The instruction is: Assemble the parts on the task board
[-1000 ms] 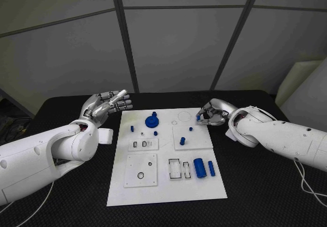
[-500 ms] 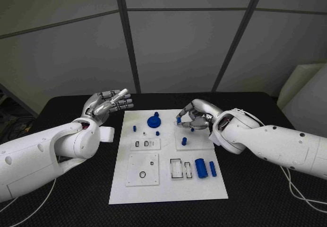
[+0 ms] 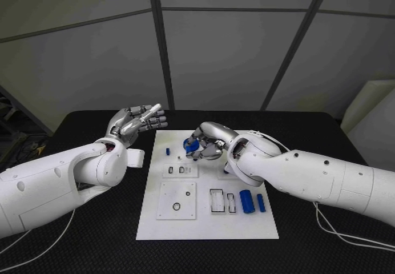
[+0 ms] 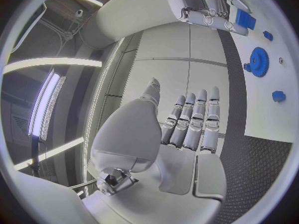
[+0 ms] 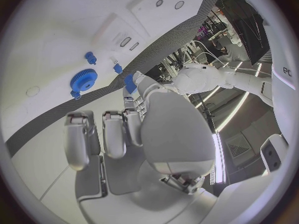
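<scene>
The white task board (image 3: 206,225) lies in the middle of the black table. My right hand (image 3: 210,137) hovers well above the board's far end, right above the blue gear (image 3: 191,146), and partly covers it. Its fingers are curled, and a small blue part (image 5: 129,82) sits pinched at the thumb tip; the same small blue part (image 4: 244,20) appears beside the right hand (image 4: 209,5) in the left wrist view. My left hand (image 3: 136,121) is raised off the board's far left corner, fingers apart and straight, holding nothing.
A small blue peg (image 3: 168,152) stands left of the gear. A blue cylinder (image 3: 246,201) and a thin blue bar (image 3: 261,202) lie at the board's right side, next to empty rectangular slots (image 3: 221,201). My right forearm (image 3: 313,177) crosses the board's right edge.
My right hand has moved left from the board's right edge to above the blue gear, carrying the small blue part. The left hand has stayed raised.
</scene>
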